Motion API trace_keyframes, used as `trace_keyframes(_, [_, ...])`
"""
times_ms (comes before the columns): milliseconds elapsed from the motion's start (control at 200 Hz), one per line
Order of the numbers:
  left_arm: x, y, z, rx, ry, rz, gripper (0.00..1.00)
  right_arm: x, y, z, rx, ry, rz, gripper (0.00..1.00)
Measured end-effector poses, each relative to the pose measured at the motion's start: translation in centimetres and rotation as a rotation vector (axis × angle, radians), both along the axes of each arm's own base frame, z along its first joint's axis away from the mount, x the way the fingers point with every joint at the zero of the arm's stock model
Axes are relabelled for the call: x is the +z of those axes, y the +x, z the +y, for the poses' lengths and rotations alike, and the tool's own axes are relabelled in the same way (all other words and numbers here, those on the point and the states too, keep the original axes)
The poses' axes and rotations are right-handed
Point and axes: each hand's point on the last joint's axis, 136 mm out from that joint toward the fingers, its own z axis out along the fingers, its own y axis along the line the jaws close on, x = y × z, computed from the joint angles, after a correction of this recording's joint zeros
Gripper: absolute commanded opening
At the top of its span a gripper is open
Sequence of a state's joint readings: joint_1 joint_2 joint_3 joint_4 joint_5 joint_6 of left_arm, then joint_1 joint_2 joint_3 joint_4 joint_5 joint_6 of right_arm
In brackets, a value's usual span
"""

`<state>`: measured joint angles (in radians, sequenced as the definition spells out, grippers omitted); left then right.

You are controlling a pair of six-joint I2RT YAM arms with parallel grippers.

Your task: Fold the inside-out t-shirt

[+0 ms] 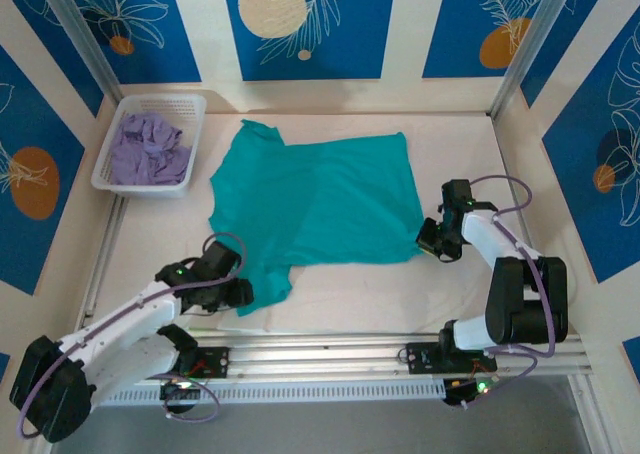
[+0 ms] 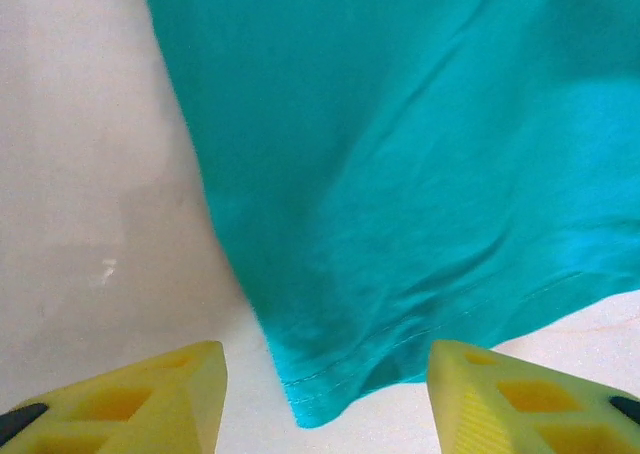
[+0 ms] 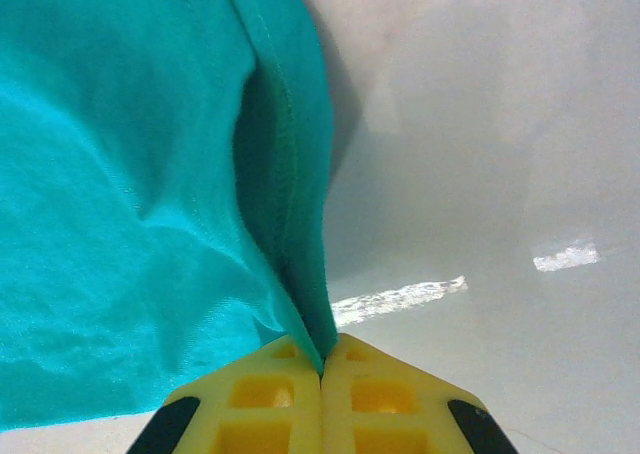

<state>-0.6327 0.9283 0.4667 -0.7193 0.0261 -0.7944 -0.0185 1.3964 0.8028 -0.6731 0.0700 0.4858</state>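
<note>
The inside-out t-shirt lies spread on the table, plain teal-green, with one part reaching toward the near left. My left gripper hovers at that near-left corner. In the left wrist view its jaws stand open, and the stitched corner of the t-shirt lies between the yellow fingers without touching them. My right gripper is at the shirt's near right corner. It is shut on the t-shirt's hemmed edge, which rises out of the closed yellow fingers.
A white basket at the far left holds a lavender garment. Bare pale table runs along the near edge before the metal rail. Blue patterned walls close in the sides and back.
</note>
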Motion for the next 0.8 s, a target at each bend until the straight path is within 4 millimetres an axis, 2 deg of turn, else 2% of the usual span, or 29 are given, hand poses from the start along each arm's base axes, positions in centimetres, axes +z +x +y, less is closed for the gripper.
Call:
trace_keyframes(235, [-2.0,-0.8,-0.7,-0.039,0.049,0.077,0.38,0.3,0.1,0.4,0.005,0.020,-0.025,0.00])
trace_keyframes(420, [-2.3,-0.8,0.1,-0.048,0.112,0.090,0.13,0.2,-0.3,0.4,0.005,0.022,-0.023,0.00])
trace_keyframes(535, [-2.3,-0.7,0.3,-0.048,0.125,0.086,0.02,0.4,-0.1,0.4,0.006,0.023,-0.036,0.00])
trace_keyframes(695, [-1.8,-0.4,-0.3,-0.052,0.083,0.051,0.00,0.3,-0.6,0.4,0.003,0.027,-0.043,0.00])
trace_keyframes(800, [-0.5,0.0,-0.8,-0.030,0.025,0.000,0.00,-0.1,-1.6,0.1,-0.023,0.047,-0.034,0.01])
